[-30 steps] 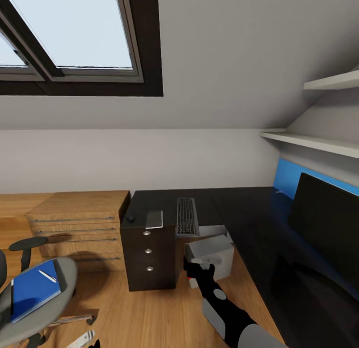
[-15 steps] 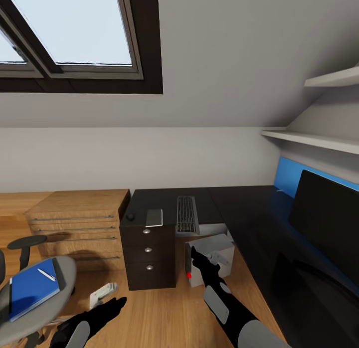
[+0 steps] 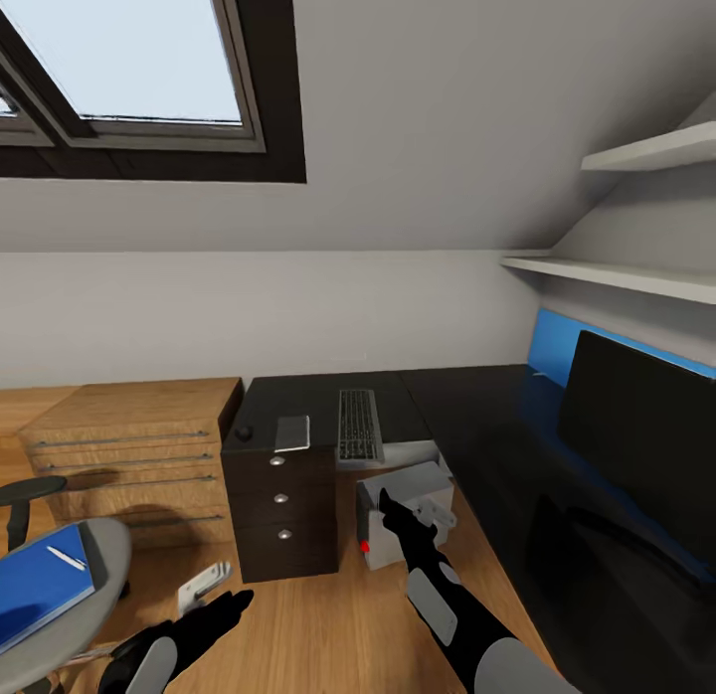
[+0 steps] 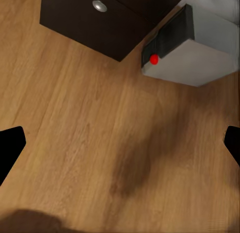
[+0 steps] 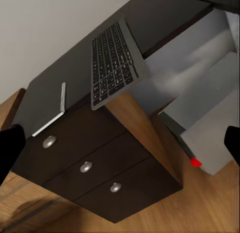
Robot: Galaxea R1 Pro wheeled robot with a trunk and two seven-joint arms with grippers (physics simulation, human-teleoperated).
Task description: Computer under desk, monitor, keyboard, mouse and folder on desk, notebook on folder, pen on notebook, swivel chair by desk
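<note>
Head view: computer point(image 3: 403, 510) at lower centre, slightly right, on floor beside desk point(image 3: 467, 426) drawer unit, partly under desktop. Right gripper point(image 3: 430, 520) in the air well short of computer, nearer arm, empty; opening unclear. Left gripper point(image 3: 204, 587) lower left, empty; opening unclear.

Soft skylight point(image 3: 139, 58) daylight, perhaps slight edge distortion.
</note>
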